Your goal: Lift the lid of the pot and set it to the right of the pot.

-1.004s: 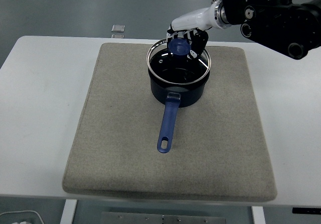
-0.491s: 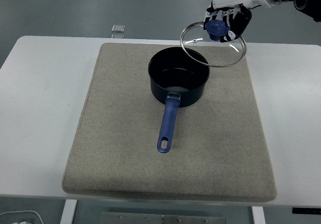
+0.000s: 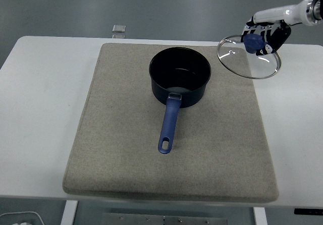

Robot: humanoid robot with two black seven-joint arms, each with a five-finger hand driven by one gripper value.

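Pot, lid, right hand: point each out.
pot (image 3: 179, 95): head view, dark outer wall near the handle.
lid (image 3: 252, 66): head view, glass pane.
right hand (image 3: 267, 33): head view, fingers around the lid's blue knob.

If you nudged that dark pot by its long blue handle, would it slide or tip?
The pot would probably swivel rather than tip: it looks wide and low. The felt-like mat likely resists sliding. Its handle juts out, giving leverage.

The robot's right hand (image 3: 266, 32) holds the blue knob of a glass lid (image 3: 248, 58) up in the air, tilted, over the right back corner of the gray mat (image 3: 126, 149), while the open dark pot (image 3: 179, 82) sits on the mat with its blue handle (image 3: 169, 124) pointing to the near edge.
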